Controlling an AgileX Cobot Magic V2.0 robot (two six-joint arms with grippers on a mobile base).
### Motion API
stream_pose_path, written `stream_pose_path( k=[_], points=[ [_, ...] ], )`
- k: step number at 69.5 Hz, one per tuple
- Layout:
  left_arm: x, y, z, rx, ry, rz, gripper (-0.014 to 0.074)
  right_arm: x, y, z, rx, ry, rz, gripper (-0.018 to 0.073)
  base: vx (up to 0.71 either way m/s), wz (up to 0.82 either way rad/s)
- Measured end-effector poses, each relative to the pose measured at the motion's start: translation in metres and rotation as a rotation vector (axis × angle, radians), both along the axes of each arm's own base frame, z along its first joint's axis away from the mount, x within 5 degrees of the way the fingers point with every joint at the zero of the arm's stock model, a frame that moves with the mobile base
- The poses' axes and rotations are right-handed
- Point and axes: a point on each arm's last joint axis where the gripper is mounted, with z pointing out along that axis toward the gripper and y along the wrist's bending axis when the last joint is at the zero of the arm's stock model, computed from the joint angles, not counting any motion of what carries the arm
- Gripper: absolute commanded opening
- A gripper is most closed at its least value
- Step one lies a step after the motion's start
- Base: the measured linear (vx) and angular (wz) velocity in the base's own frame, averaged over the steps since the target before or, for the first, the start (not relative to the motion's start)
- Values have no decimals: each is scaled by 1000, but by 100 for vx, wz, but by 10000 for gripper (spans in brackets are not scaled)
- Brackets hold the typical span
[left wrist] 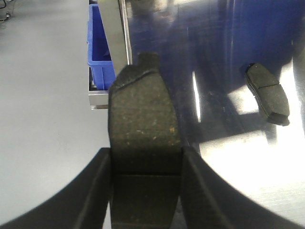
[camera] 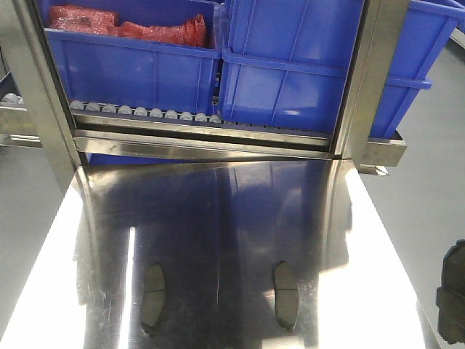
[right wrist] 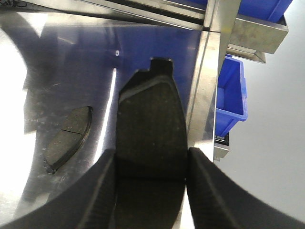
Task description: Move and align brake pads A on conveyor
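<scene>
Two brake pads A lie flat on the shiny steel tabletop (camera: 218, 218), a left pad (camera: 152, 297) and a right pad (camera: 285, 294), both lengthwise and roughly parallel. My left gripper (left wrist: 145, 160) is shut on a third dark pad (left wrist: 143, 114), held over the table's left edge. The table's left pad (left wrist: 268, 93) lies off to its right. My right gripper (right wrist: 151, 162) is shut on a fourth pad (right wrist: 152, 119) above the table's right edge, with the table's right pad (right wrist: 69, 136) to its left. The conveyor is behind the table.
Blue bins (camera: 290, 65) stand behind the table on a row of grey rollers (camera: 145, 111); one holds red packets (camera: 123, 25). Steel frame posts (camera: 363, 80) flank them. A black bulky shape (camera: 454, 291) shows at the right edge. Grey floor surrounds the table.
</scene>
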Motion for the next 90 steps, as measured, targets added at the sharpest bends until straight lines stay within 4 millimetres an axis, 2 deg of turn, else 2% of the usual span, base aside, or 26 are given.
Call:
stream_pose_path(
  k=[46, 90],
  points=[
    [0, 0, 0, 0, 0, 0, -6, 0, 0, 0, 0, 0, 0, -7, -2, 9],
    [0, 0, 0, 0, 0, 0, -6, 0, 0, 0, 0, 0, 0, -7, -13, 48]
  ],
)
